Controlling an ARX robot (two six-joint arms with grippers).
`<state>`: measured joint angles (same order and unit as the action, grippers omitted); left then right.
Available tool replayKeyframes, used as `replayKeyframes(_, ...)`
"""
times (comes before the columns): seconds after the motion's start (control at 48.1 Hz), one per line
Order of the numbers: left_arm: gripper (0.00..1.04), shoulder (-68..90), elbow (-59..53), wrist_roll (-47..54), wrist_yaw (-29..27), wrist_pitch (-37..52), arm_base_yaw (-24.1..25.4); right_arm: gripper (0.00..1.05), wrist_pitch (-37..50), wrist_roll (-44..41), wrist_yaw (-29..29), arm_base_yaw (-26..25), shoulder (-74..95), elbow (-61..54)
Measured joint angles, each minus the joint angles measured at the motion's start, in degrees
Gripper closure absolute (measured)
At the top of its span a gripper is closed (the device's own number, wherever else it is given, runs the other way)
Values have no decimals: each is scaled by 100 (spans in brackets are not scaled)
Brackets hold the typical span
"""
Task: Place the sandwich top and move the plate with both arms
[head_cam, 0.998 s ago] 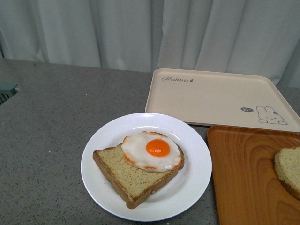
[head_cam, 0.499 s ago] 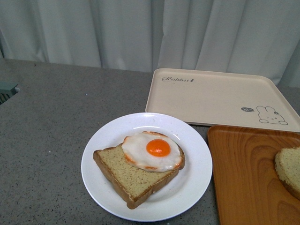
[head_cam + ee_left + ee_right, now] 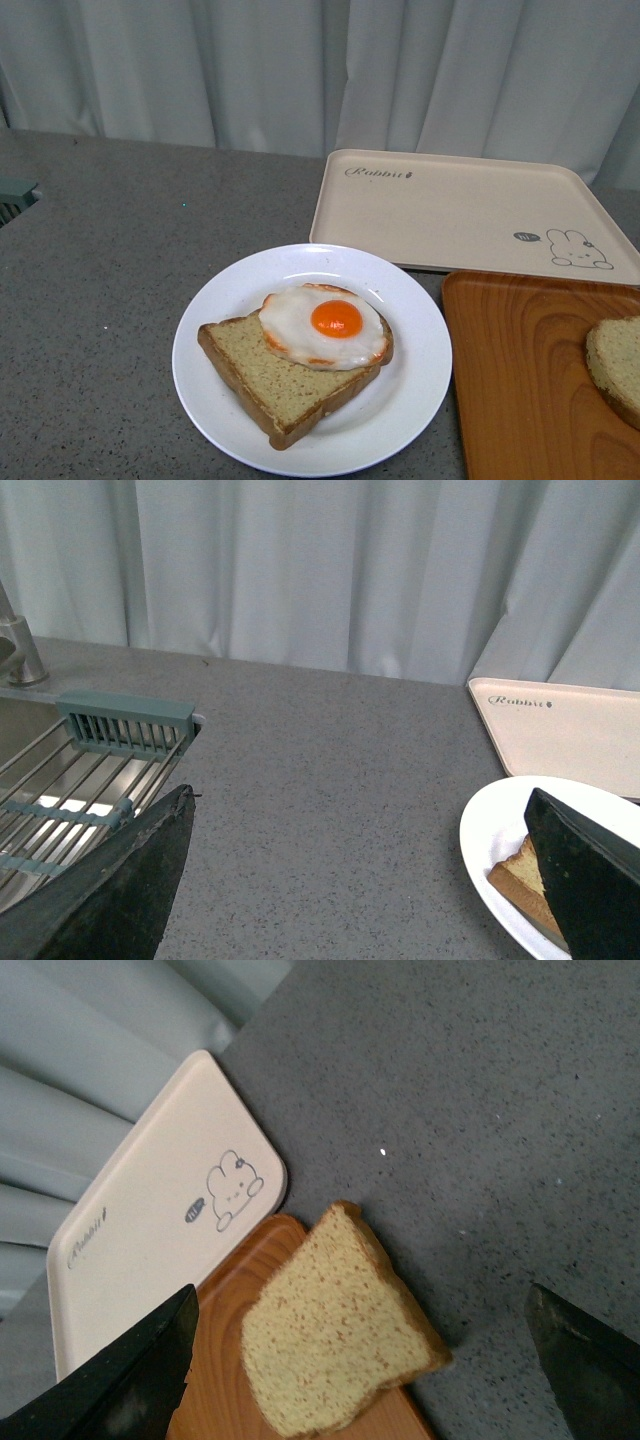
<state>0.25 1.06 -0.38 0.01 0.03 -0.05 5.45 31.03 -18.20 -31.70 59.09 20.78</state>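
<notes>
The right fingers [image 3: 140, 1380] spread wide and empty, with the sandwich top [image 3: 335, 1330] between them, overhanging the wooden tray [image 3: 225, 1360]. An off-centre pinch could tip it onto the worktop [image 3: 450, 1110]. The left fingers [image 3: 120, 890] are equally wide and empty, the plate [image 3: 490, 830] by one of them.

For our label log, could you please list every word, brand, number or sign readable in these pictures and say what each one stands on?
"Rabbit", in dark cursive script with a tiny mark after it, near one corner of the beige rectangular tray.
Dark speech bubble beside the rabbit drawing on the same tray: its lettering is too small to read.
Nothing else shows any writing.
</notes>
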Motion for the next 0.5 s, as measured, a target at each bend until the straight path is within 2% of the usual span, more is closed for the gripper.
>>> replayKeyframes(0.208,6,0,0,0,0,0,0,9,-337,-374,50,-22,-326,-190)
replayKeyframes(0.374,6,0,0,0,2,0,0,9,-383,-426,396,50,-422,-208)
replayKeyframes(0.499,6,0,0,0,0,0,0,9,-354,-422,442,-101,-109,-101)
